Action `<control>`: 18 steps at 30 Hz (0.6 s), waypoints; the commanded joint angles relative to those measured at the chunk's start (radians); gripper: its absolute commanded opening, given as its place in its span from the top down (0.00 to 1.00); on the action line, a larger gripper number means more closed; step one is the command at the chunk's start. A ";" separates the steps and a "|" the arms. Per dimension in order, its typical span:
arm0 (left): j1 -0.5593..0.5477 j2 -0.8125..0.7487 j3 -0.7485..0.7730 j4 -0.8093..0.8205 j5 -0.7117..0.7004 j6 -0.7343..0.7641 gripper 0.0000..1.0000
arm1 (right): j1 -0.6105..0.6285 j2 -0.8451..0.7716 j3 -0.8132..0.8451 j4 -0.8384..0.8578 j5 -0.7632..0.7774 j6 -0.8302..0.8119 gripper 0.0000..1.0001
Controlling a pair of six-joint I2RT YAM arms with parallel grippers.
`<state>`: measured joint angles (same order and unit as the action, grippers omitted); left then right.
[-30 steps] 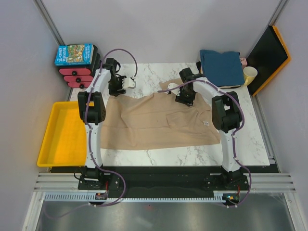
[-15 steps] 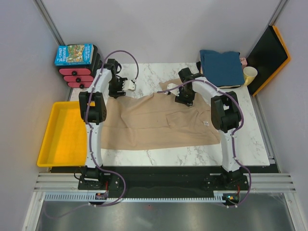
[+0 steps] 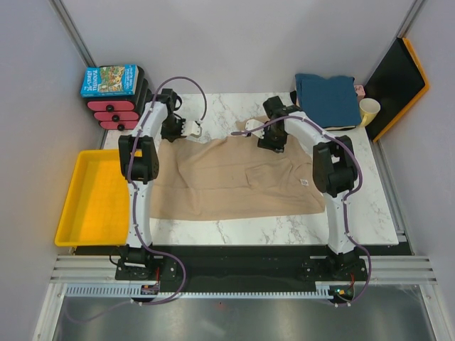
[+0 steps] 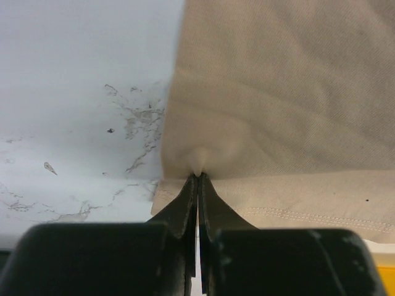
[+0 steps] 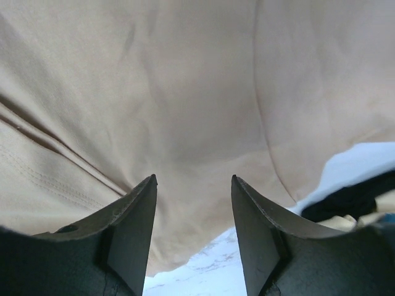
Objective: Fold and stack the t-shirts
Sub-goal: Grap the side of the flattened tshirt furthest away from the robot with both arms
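A large tan t-shirt (image 3: 234, 177) lies spread across the marble table, its small white label (image 3: 303, 182) near the right side. My left gripper (image 3: 172, 135) is at the shirt's far left corner. In the left wrist view its jaws (image 4: 198, 176) are shut on a small pinch of the tan cloth (image 4: 278, 92) at the folded edge. My right gripper (image 3: 271, 142) hovers over the shirt's far right part. Its fingers (image 5: 192, 179) stand open just above the tan cloth (image 5: 185, 80), with nothing between them. A folded teal-blue t-shirt (image 3: 327, 96) lies at the far right.
A yellow tray (image 3: 92, 199) sits on the table's left edge. A blue picture box (image 3: 110, 79) rests on red and black items at the far left. A pale yellow cup (image 3: 368, 110) and a black, orange-edged board (image 3: 398, 78) stand at the far right.
My left gripper has closed on the shirt's far left edge. Both grippers have barely moved across the table.
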<state>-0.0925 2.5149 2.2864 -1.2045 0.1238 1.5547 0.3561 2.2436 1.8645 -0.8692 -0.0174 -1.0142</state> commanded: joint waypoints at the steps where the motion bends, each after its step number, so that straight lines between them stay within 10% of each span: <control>1: -0.004 -0.042 -0.007 -0.006 0.030 -0.116 0.98 | -0.017 -0.091 0.039 0.081 0.007 0.057 0.40; 18: -0.050 -0.304 -0.240 0.031 0.045 -0.231 0.98 | -0.161 0.218 0.344 0.415 -0.147 0.574 0.30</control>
<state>-0.1257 2.2845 2.0743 -1.1755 0.1421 1.3811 0.1753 2.3959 2.1723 -0.5789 -0.1036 -0.5755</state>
